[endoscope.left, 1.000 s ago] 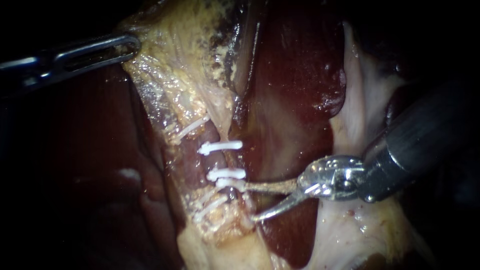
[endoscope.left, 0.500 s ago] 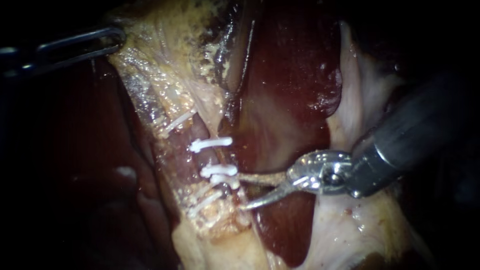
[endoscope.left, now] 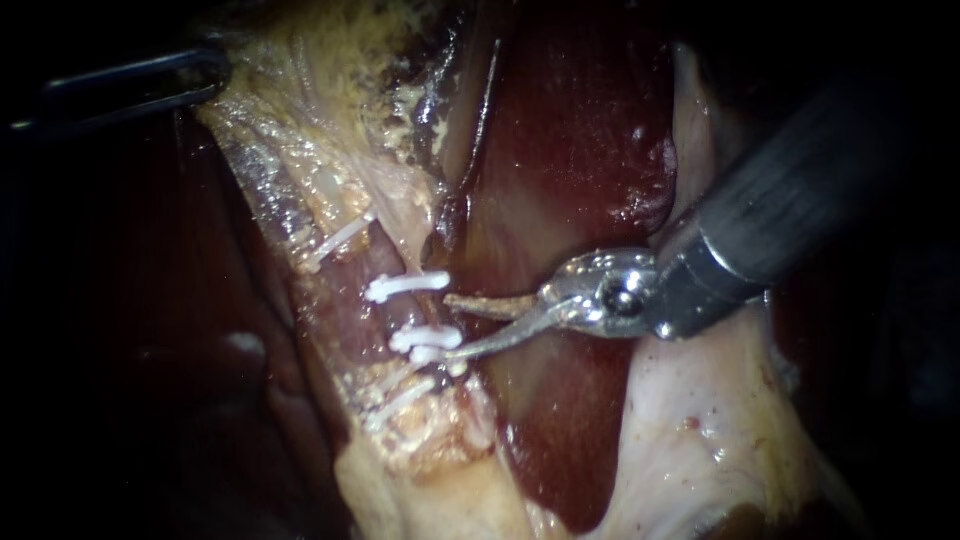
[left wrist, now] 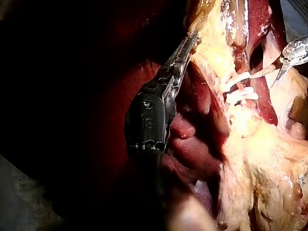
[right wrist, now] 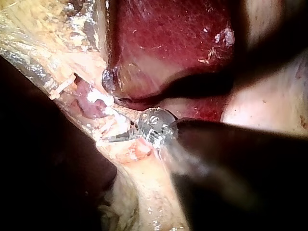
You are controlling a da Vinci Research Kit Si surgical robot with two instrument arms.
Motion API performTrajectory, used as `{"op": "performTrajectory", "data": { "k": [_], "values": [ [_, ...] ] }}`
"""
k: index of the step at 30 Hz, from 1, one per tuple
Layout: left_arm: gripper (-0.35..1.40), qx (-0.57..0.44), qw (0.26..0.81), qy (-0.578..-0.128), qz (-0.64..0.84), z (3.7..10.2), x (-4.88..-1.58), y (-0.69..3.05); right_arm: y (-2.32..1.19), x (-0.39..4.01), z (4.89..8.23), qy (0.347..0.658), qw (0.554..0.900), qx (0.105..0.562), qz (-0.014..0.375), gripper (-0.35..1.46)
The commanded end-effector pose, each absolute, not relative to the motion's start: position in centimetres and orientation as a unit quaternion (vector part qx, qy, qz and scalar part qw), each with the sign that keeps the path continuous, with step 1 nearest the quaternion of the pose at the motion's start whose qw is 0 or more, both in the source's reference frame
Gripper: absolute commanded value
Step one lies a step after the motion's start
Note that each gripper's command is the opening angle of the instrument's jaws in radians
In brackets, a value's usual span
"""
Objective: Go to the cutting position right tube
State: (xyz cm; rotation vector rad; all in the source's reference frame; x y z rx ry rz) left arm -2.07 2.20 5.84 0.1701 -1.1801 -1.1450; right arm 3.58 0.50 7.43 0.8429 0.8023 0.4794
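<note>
So the right instrument (endoscope.left: 450,325) is reaching in across the dark red liver (endoscope.left: 580,150) with its two thin blades standing apart. There's a clear gap between them and nothing is being gripped. The tips are sitting just beside the right tube (endoscope.left: 418,312), on the side facing the open liver, not around it. The upper blade is pointing at the bare stretch of tube just below the top clip (endoscope.left: 407,286). The lower blade is lying against the end of the lower pair of clips (endoscope.left: 428,343), so those two are kind of crowding it. Two thinner white clips (endoscope.left: 338,238) are sitting on the strand on the far side of the tube, well clear of the blades. A pale membrane (endoscope.left: 700,420) is spreading under the right shaft, toward the liver's edge. Over at the other end, the left instrument (left wrist: 188,45) is clamping its jaws on the yellowish tissue (endoscope.left: 330,120) — they're lying together on its edge, and that sheet is looking stretched taut down toward the clips.
</note>
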Motion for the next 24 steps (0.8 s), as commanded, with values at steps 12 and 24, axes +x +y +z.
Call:
{"op": "performTrajectory", "data": {
  "k": [12,24],
  "values": [
    [-0.35,0.08,0.678,-0.528,-0.506,5.77,-2.17,2.12,0.42,3.7,7.72,0.362,0.807,0.406,0.228,1.37],
    [-0.35,0.082,0.678,-0.529,-0.504,5.75,-2.23,2.07,0.42,3.75,7.82,0.385,0.789,0.434,0.202,1.3]
  ]
}}
